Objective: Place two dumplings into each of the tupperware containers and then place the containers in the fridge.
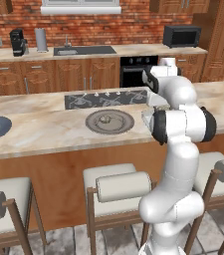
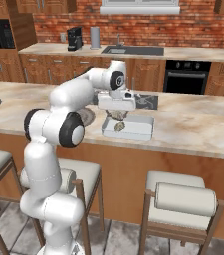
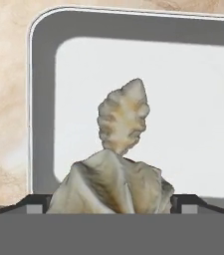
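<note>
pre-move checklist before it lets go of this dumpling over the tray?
1. Gripper over the tupperware container: ok.
2. Held dumpling between the fingertips, jaws closed on it: ok.
3. First dumpling already on the container floor: ok.
4. Drop spot beside it free: ok, bare floor to its right in the hand view.
5. Height above the floor: cannot tell.
6. One dumpling left on the round plate: ok.

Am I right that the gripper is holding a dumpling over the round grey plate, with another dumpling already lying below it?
Not quite: the gripper holds its dumpling over the tupperware container, not the round grey plate. The hand view shows the rectangular tray beneath, with another dumpling already lying in it. The rest stands.
</note>
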